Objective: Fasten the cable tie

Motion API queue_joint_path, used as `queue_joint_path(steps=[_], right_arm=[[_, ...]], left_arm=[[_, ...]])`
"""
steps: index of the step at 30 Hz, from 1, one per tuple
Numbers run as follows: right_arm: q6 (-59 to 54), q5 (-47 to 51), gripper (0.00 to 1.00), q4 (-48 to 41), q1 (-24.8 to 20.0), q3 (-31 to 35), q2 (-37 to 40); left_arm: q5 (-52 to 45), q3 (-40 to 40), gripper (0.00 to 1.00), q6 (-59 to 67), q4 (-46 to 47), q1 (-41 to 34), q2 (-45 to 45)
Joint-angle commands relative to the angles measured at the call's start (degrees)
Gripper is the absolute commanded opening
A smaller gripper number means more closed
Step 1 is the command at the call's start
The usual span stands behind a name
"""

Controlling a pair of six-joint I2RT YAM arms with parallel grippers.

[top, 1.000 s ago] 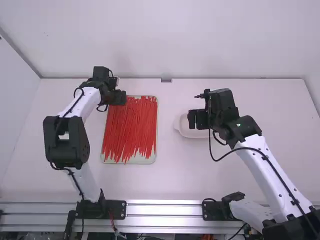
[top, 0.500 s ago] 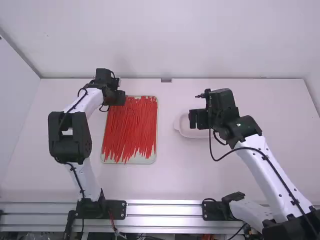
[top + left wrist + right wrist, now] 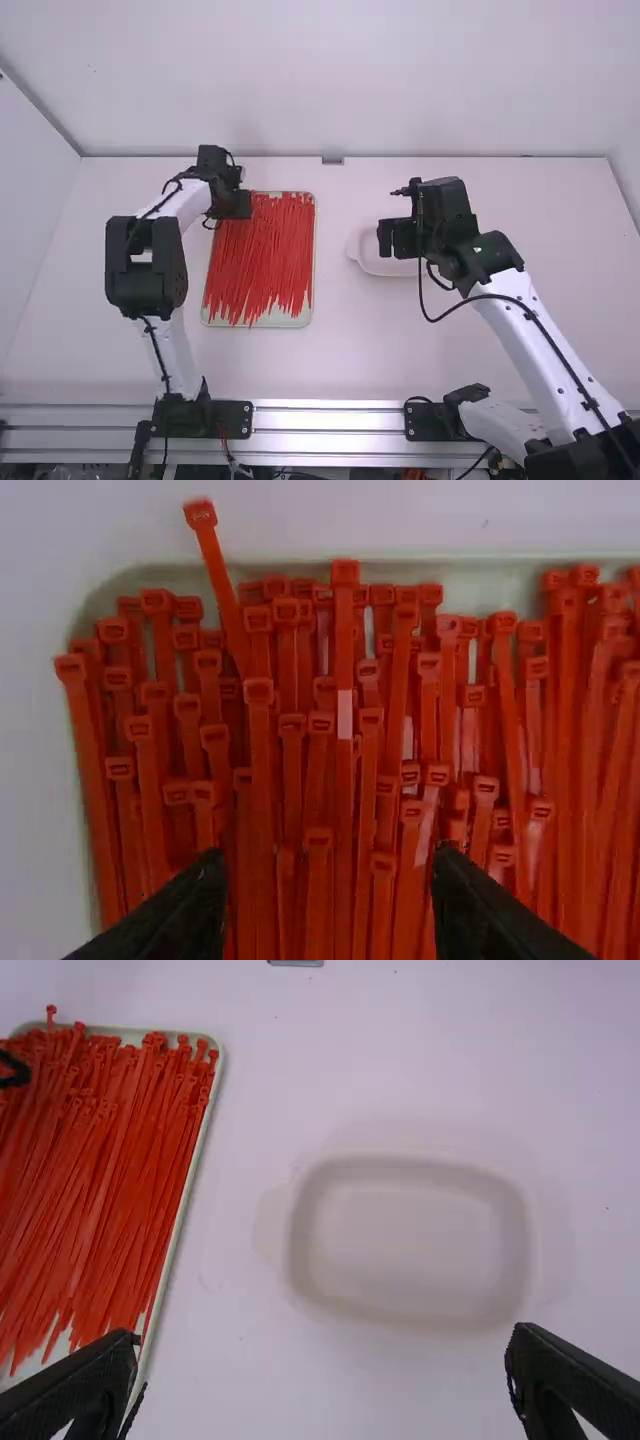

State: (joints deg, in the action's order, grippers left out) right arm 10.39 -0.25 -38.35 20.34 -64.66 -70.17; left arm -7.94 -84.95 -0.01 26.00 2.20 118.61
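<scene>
Your left gripper (image 3: 325,865) spread over ties (image 3: 340,740) at tray (image 3: 470,575) corner; your right gripper (image 3: 320,1340) spread above dish (image 3: 410,1235).

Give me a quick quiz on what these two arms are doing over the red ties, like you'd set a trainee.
1. What lies right under the left gripper? A. ties B. a cup C. a sponge
2. True or false: the dish holds a tie.
3. Fill in: the right gripper hangs over the dish with its fingers ____.

Key: 1 A; 2 false, the dish is empty; 3 open.
</scene>
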Motion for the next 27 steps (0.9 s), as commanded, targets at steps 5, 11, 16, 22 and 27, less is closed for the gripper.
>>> queue_joint_path(steps=[5, 11, 16, 22, 27], right_arm=[[0.28, 0.26, 0.98, -0.7, -0.15, -2.12, -0.02], [0.31, 0.26, 0.98, -0.68, -0.11, -2.12, -0.02], [0.26, 0.26, 0.98, -0.66, -0.15, -2.12, -0.02], [0.26, 0.26, 0.98, -0.7, -0.15, -2.12, -0.02], [0.28, 0.28, 0.98, -0.85, -0.15, -2.12, -0.02]], left_arm=[[-2.19, 2.56, 0.52, -0.63, -2.47, -0.7, 0.55], [-2.1, 4.24, 0.33, -0.61, -3.98, -0.81, 0.55], [-1.66, 4.42, 0.28, -0.61, -4.07, -0.92, 0.55], [-1.36, 4.74, 0.26, -0.59, -6.14, -0.98, 0.55], [0.44, 4.79, 0.27, -0.61, -7.65, -1.03, 0.55]])
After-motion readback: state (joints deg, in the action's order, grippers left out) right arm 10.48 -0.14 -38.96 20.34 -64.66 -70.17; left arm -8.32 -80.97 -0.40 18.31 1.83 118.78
